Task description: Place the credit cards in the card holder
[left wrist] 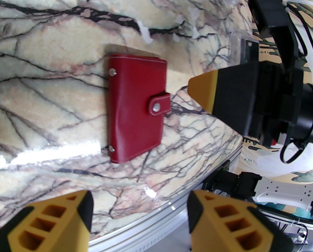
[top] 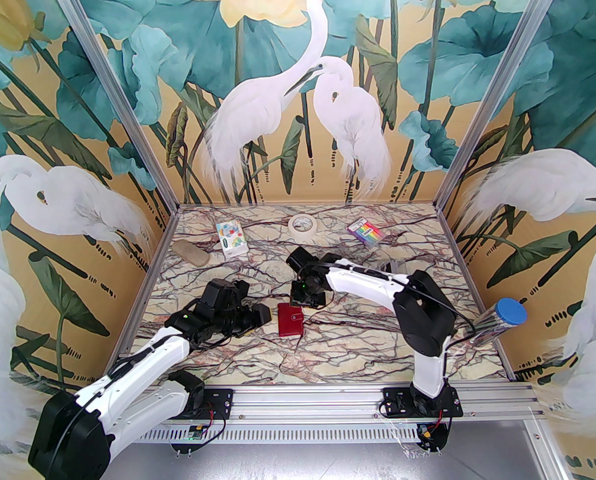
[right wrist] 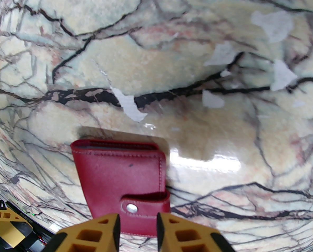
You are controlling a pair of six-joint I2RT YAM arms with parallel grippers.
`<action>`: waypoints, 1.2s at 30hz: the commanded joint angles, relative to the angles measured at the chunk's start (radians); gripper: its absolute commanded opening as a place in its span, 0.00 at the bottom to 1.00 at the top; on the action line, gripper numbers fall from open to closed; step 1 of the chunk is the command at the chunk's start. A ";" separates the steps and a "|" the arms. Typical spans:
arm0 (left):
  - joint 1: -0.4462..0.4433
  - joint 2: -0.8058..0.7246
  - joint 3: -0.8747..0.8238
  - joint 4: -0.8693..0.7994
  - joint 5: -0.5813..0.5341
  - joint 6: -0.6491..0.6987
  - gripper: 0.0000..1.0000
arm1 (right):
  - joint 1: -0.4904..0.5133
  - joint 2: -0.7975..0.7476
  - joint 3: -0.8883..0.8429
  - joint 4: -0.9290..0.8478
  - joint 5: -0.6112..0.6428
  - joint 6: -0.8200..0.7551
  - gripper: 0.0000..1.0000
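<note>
While our left pincer (left wrist: 139, 195) and right pincer (right wrist: 138, 216) hang parted, empty, tugging the tab (left wrist: 159, 105) may skid the holder (left wrist: 135, 88) across the surface (right wrist: 172, 48).

**Setting:** robot test cell, laboratory type.
- Enclosure framed in aluminium posts (top: 122, 98).
- Walls (top: 298, 93) papered with a printed heron-and-lotus mural.
- Marble-print table (top: 277, 368) laid beneath the left gripper (left wrist: 139, 201) and right gripper (right wrist: 137, 219).
- Slotted aluminium rail (top: 303, 403) fixed behind both grippers, at the arm bases (top: 420, 398).
- Bare wiring (top: 216, 415) and a small circuit board (top: 196, 432) left exposed there.
</note>
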 commanded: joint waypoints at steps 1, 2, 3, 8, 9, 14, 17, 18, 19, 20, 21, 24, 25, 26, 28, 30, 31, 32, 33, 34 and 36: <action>-0.010 0.025 -0.022 0.092 0.005 -0.014 0.61 | -0.005 0.031 0.032 0.020 -0.027 -0.024 0.29; -0.010 0.030 -0.027 0.102 0.007 -0.015 0.60 | -0.007 0.035 0.032 0.020 -0.027 -0.025 0.29; -0.010 0.036 -0.033 0.112 0.004 -0.014 0.60 | -0.008 0.041 0.031 0.024 -0.028 -0.025 0.29; -0.010 0.071 -0.048 0.155 0.006 -0.010 0.58 | -0.015 0.063 0.017 0.038 -0.042 -0.025 0.28; -0.010 0.079 -0.051 0.166 0.007 -0.009 0.58 | -0.015 0.064 0.014 0.040 -0.044 -0.026 0.28; -0.011 0.116 -0.052 0.202 0.012 -0.006 0.57 | -0.015 0.066 -0.012 0.056 -0.061 -0.023 0.28; -0.010 0.132 -0.057 0.218 0.011 -0.005 0.56 | -0.015 0.057 -0.047 0.072 -0.066 -0.013 0.29; -0.010 0.136 -0.059 0.225 0.010 -0.005 0.56 | -0.015 0.055 -0.062 0.078 -0.074 -0.009 0.28; -0.010 0.141 -0.062 0.231 0.011 -0.006 0.56 | -0.015 0.050 -0.076 0.090 -0.084 -0.003 0.28; -0.010 0.145 -0.065 0.238 0.012 -0.007 0.56 | -0.015 0.047 -0.088 0.097 -0.091 0.001 0.29; -0.010 0.151 -0.068 0.244 0.013 -0.007 0.56 | -0.015 0.044 -0.096 0.104 -0.096 0.005 0.28; -0.010 0.166 -0.069 0.257 0.017 -0.008 0.56 | -0.011 0.035 -0.115 0.106 -0.102 0.010 0.28; -0.010 0.169 -0.070 0.261 0.017 -0.010 0.56 | -0.009 0.030 -0.118 0.106 -0.101 0.013 0.28; -0.010 0.172 -0.071 0.265 0.017 -0.011 0.56 | -0.007 0.024 -0.122 0.106 -0.104 0.014 0.28; -0.010 0.175 -0.073 0.271 0.017 -0.007 0.56 | -0.007 0.012 -0.128 0.105 -0.102 0.015 0.28; -0.010 0.179 -0.074 0.279 0.019 -0.002 0.56 | -0.005 0.005 -0.117 0.093 -0.092 0.013 0.29; -0.010 0.184 -0.074 0.286 0.024 0.001 0.56 | -0.006 0.000 -0.104 0.081 -0.083 0.009 0.29; -0.010 0.189 -0.072 0.292 0.030 0.003 0.56 | -0.005 -0.004 -0.093 0.070 -0.073 0.007 0.31; -0.010 0.197 -0.069 0.297 0.034 0.007 0.55 | -0.005 -0.012 -0.082 0.058 -0.060 0.003 0.33; -0.010 0.204 -0.064 0.300 0.038 0.011 0.55 | -0.005 -0.022 -0.071 0.048 -0.049 0.001 0.35; -0.010 0.217 -0.050 0.299 0.044 0.028 0.54 | -0.006 -0.041 -0.053 0.029 -0.034 0.001 0.38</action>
